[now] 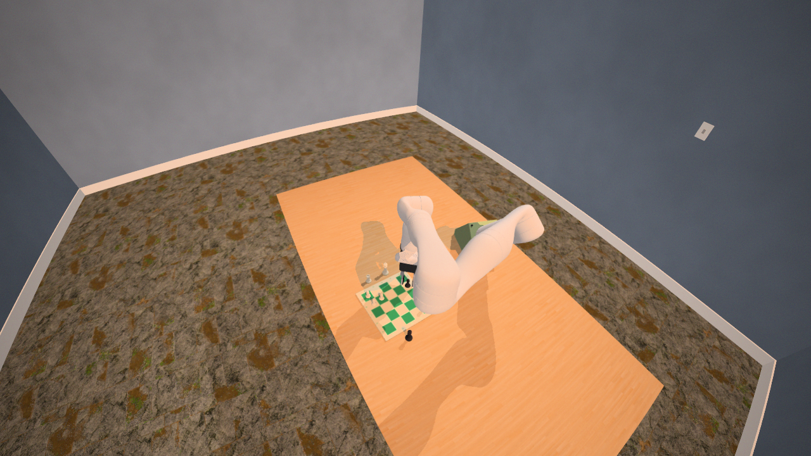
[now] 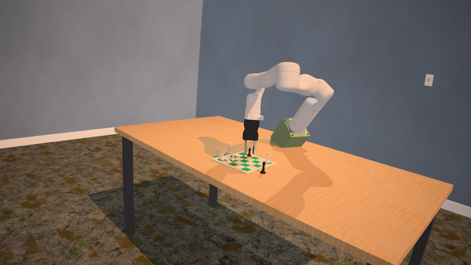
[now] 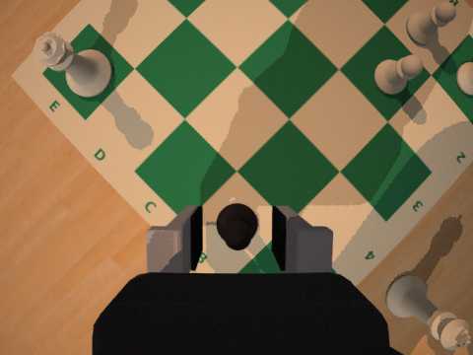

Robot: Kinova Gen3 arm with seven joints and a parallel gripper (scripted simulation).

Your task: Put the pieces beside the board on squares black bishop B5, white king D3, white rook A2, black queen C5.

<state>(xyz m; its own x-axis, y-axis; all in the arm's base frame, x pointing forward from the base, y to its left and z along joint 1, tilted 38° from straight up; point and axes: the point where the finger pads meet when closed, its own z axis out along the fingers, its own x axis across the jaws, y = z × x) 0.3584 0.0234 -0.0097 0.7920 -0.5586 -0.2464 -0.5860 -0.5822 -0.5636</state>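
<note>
The green and cream board [image 3: 263,93] lies on the table, also in the exterior view [image 2: 244,161]. My gripper [image 3: 236,228] is open and hangs straight down over the board's far edge. The black bishop [image 3: 236,225] stands upright on square B5 between the fingers, with a gap on each side; it also shows in the exterior view [image 2: 249,151]. The black queen [image 2: 262,167] stands on the table beside the board. The white king [image 2: 229,148] and the white rook [image 2: 217,152] stand off the board at its other side. The king also shows in the wrist view [image 3: 421,306].
A white piece [image 3: 75,66] stands on corner square E5. Two white pawns [image 3: 397,74] [image 3: 428,22] stand on the left side of the board, with more white pieces near them. The green arm base [image 2: 289,133] sits behind the board.
</note>
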